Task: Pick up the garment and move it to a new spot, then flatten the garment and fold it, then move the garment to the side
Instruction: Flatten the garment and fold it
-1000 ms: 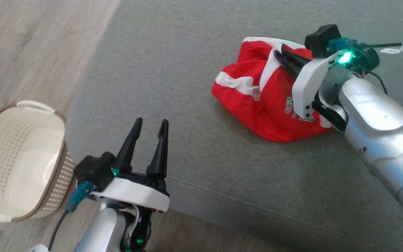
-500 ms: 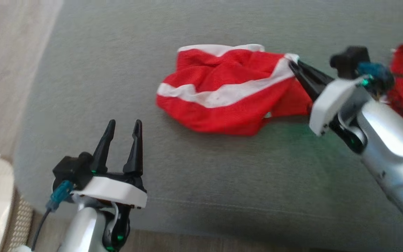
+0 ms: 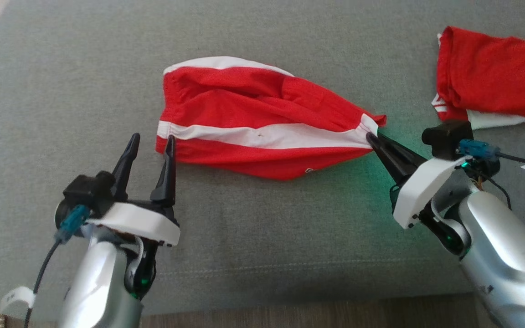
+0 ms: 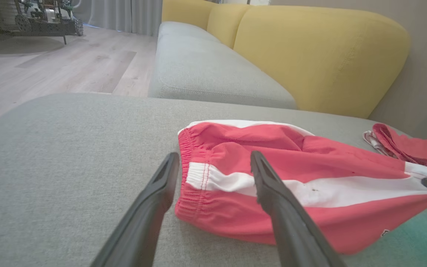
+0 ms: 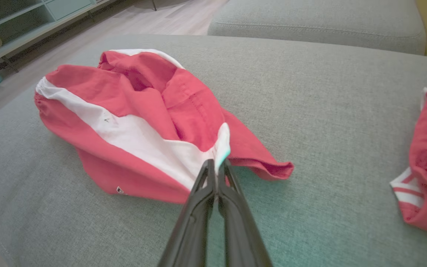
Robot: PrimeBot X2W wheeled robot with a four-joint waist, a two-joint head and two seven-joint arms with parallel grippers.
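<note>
Garment newly outstretched from right pincer (another red cloth beyond)

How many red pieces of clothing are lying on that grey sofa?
2. The red shorts with a white stripe lie in the middle of the sofa cushion; a second red garment lies apart, to the robot's right. Others could be out of frame.

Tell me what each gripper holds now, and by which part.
The right gripper is shut on the red shorts, pinching the white stripe at a leg hem. The left gripper is open at the waistband, holding nothing.
</note>
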